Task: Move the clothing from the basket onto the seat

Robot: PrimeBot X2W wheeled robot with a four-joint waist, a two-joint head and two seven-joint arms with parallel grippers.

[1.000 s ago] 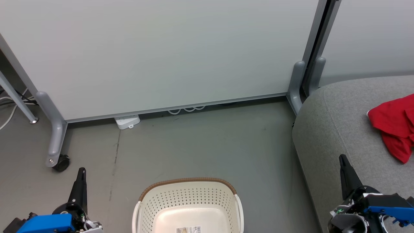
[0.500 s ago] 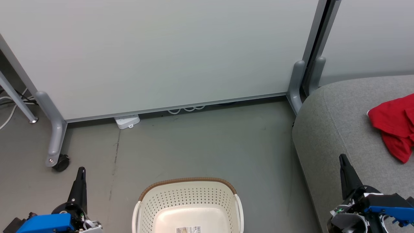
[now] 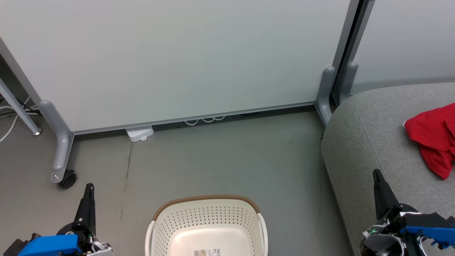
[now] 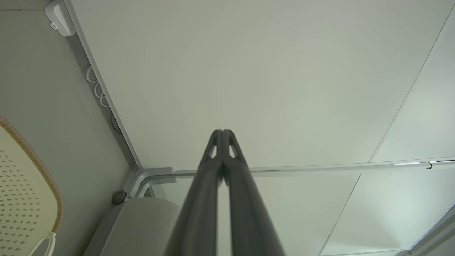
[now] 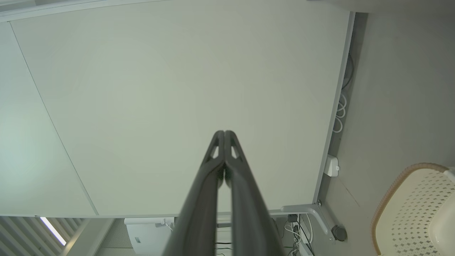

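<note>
Red clothing [image 3: 434, 138] lies bunched on the grey seat [image 3: 366, 142] at the right edge of the head view. The cream basket [image 3: 206, 224] with its brown rim stands on the floor at bottom centre; the inside that shows holds only a label. My left gripper [image 3: 89, 186] is shut, low at the left, left of the basket. My right gripper [image 3: 376, 173] is shut over the seat's front part, left of the clothing. Both wrist views show fingertips pressed together, left gripper [image 4: 222, 132] and right gripper [image 5: 224, 132], with the basket [image 4: 21, 192] [image 5: 412, 209] at one side.
A white partition [image 3: 177, 60] on grey feet with a castor [image 3: 67, 179] stands behind the basket. A white power strip [image 3: 139, 133] and cable loops lie at its base. A table leg and cables [image 3: 14, 113] are at far left. Grey floor [image 3: 220, 160] spreads between basket and partition.
</note>
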